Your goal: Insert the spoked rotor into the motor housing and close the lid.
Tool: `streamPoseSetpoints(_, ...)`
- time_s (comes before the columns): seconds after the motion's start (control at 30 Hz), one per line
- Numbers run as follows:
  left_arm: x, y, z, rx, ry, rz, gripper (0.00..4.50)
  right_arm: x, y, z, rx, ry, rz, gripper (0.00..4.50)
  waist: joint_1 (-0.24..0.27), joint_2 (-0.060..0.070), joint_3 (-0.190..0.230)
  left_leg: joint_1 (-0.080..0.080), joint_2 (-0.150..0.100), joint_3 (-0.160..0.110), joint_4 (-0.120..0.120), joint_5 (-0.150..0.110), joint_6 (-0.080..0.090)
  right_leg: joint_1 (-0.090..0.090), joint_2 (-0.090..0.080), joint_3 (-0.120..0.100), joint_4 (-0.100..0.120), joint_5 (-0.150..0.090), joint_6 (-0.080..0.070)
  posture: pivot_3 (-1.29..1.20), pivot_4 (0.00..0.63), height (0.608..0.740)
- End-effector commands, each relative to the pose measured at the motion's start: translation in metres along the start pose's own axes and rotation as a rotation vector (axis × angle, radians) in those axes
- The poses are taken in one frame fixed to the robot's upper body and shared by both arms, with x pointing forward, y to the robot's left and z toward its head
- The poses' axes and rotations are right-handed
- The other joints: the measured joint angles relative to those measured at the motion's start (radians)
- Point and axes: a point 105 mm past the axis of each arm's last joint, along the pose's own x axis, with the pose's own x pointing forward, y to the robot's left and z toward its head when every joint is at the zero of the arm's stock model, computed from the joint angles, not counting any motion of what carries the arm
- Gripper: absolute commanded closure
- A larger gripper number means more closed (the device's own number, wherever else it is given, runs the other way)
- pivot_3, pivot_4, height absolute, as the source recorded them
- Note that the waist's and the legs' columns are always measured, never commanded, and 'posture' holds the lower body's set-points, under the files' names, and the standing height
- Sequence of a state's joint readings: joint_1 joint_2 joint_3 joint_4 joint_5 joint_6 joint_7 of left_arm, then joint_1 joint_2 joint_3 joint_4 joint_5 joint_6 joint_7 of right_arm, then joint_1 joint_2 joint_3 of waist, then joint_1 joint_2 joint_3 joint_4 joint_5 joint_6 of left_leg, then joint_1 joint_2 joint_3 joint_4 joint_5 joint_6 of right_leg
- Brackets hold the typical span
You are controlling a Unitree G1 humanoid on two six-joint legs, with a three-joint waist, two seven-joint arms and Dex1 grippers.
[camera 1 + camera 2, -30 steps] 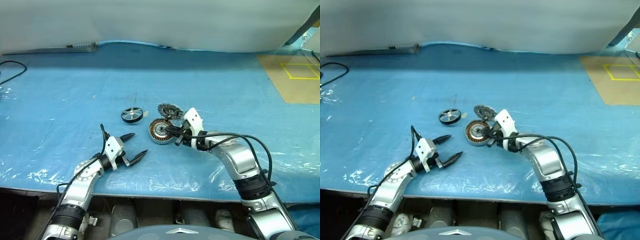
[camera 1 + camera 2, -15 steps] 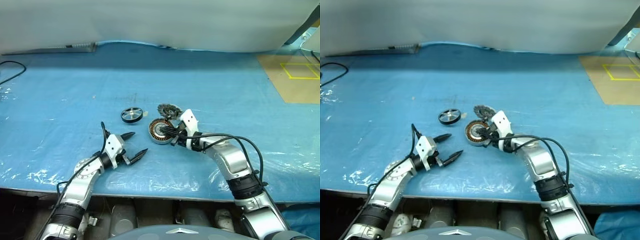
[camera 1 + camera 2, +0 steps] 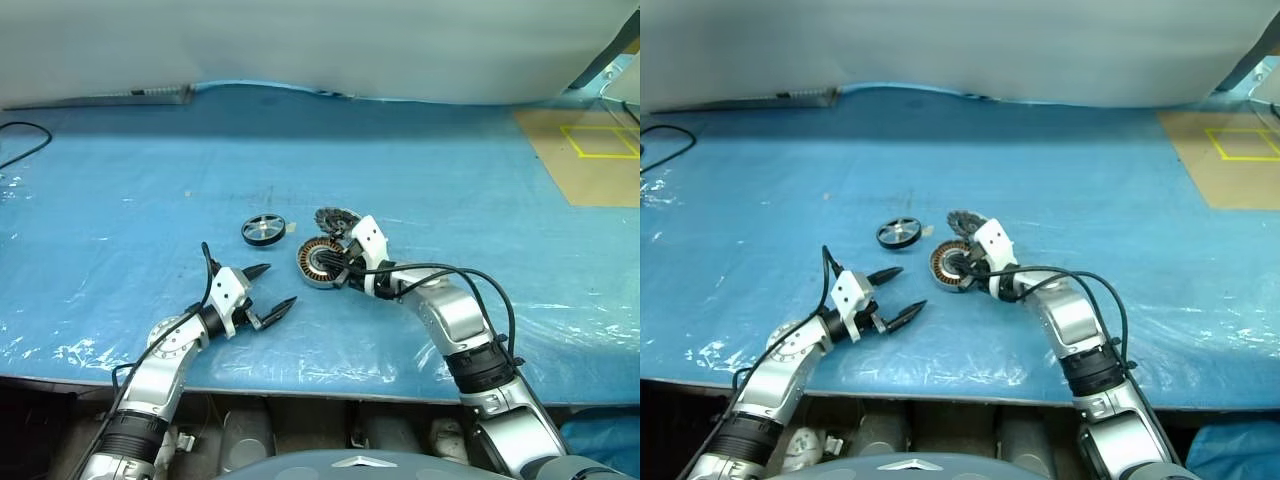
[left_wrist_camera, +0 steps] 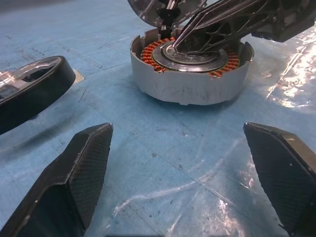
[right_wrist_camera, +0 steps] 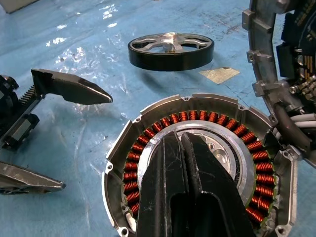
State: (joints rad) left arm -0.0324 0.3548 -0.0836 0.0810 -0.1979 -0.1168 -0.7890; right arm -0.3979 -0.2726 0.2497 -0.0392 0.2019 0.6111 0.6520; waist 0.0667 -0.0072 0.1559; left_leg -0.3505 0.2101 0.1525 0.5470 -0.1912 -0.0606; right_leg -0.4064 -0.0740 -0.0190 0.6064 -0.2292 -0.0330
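Copper-wound motor housing (image 3: pixel 322 262) flat, opening up; lid (image 3: pixel 338 220) seemingly tilted; right jaws closed, left apart

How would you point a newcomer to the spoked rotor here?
On the blue table cover, three round parts lie near the middle. The spoked rotor is the leftmost, lying flat and apart from the motor housing and the lid. Its black rim around shiny silver spokes sets it apart; the housing shows copper windings.

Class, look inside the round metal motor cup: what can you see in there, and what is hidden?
Inside the motor cup: a ring of copper windings around a silver centre. The right hand, its fingers shut, lies over the middle and covers part of it. The spoked wheel is outside, on the table.
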Motion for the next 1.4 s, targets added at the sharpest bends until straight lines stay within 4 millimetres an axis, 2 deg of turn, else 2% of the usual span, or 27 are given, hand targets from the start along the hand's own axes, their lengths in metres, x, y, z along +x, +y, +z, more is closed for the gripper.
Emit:
streamPoseSetpoints(0.03,0.000,0.000,0.012,0.024,-0.034,0.004,0.00,-0.005,0.001,-0.009,-0.050,0.096,0.001,4.45,0.001,0.000,0.000,0.000,0.000,0.000,0.000,0.000,0.000,0.000,0.000,0.000,0.000,0.000,0.000,0.00,0.150,0.740)
streamPoseSetpoints(0.13,0.001,-0.001,0.011,0.021,-0.033,0.003,0.00,-0.009,0.003,-0.019,-0.057,0.167,0.011,4.45,0.003,0.000,0.000,0.000,0.000,0.000,0.000,0.000,0.000,0.001,0.000,0.000,0.000,0.000,0.000,0.00,0.150,0.740)
streamPoseSetpoints(0.33,0.003,-0.003,0.012,0.016,-0.035,-0.002,0.00,-0.004,0.003,-0.020,-0.046,0.177,-0.028,4.45,0.002,0.000,0.000,0.001,0.000,0.000,0.000,0.000,0.000,0.001,0.000,0.000,0.000,0.000,0.000,0.00,0.150,0.740)
streamPoseSetpoints(0.53,0.003,-0.003,0.012,0.011,-0.037,-0.009,0.00,-0.004,-0.005,-0.003,-0.007,0.097,-0.067,4.45,0.000,0.000,0.000,0.002,0.000,0.000,0.000,0.000,0.000,0.001,0.000,0.000,0.001,0.000,0.000,0.00,0.150,0.740)
streamPoseSetpoints(0.63,0.002,-0.002,0.014,0.008,-0.047,-0.007,0.00,-0.010,0.001,0.015,0.012,-0.002,-0.009,4.45,0.001,0.000,0.000,0.001,0.000,0.000,0.000,0.000,0.000,0.001,0.000,0.001,0.000,0.000,0.000,0.00,0.150,0.740)
streamPoseSetpoints(0.77,-0.003,0.018,0.033,-0.013,-0.142,0.086,0.00,-0.023,0.007,0.031,0.042,-0.088,0.072,4.45,0.002,0.000,0.000,-0.002,0.000,0.000,0.000,0.000,0.000,-0.001,0.000,0.000,0.000,0.000,0.000,0.00,0.150,0.740)
streamPoseSetpoints(0.93,-0.011,0.044,0.048,-0.069,-0.184,0.166,0.00,-0.031,0.001,0.030,0.045,-0.110,0.059,4.45,0.002,0.000,0.000,-0.001,0.000,0.000,0.000,0.000,0.000,-0.001,0.000,0.000,0.000,0.000,0.000,0.00,0.150,0.740)
streamPoseSetpoints(1.07,-0.020,0.067,0.067,-0.134,-0.251,0.191,0.00,-0.032,0.001,0.028,0.031,-0.112,0.065,4.45,0.001,0.000,0.000,-0.001,0.000,0.000,0.001,0.000,0.000,-0.001,0.000,0.000,0.000,0.000,0.000,0.00,0.150,0.740)
streamPoseSetpoints(1.17,-0.022,0.078,0.067,-0.159,-0.214,0.176,0.00,-0.032,0.004,0.028,0.016,-0.126,0.076,4.45,0.002,0.000,0.000,-0.001,0.000,0.000,0.000,0.000,0.000,-0.001,0.000,0.000,0.000,0.000,0.000,0.00,0.150,0.740)
streamPoseSetpoints(1.23,-0.020,0.086,0.058,-0.169,-0.126,0.149,0.00,-0.033,0.006,0.028,-0.016,-0.148,0.077,4.45,0.002,0.000,0.000,-0.001,-0.001,0.000,0.000,0.000,0.000,-0.001,0.000,0.000,0.000,0.000,0.000,0.00,0.150,0.740)
streamPoseSetpoints(1.3,-0.017,0.092,0.056,-0.178,-0.103,0.123,0.00,-0.034,0.007,0.034,-0.064,-0.207,0.068,4.45,0.002,0.000,0.000,-0.001,-0.001,0.000,0.000,0.000,0.000,-0.001,0.000,0.000,0.000,0.000,0.000,0.00,0.150,0.740)
streamPoseSetpoints(1.4,-0.010,0.101,0.052,-0.185,-0.064,0.065,0.00,-0.035,0.010,0.032,-0.115,-0.223,0.070,4.45,0.003,-0.001,0.000,-0.001,-0.001,0.000,0.000,0.000,0.000,-0.001,0.000,0.000,0.000,0.000,0.000,0.00,0.150,0.740)
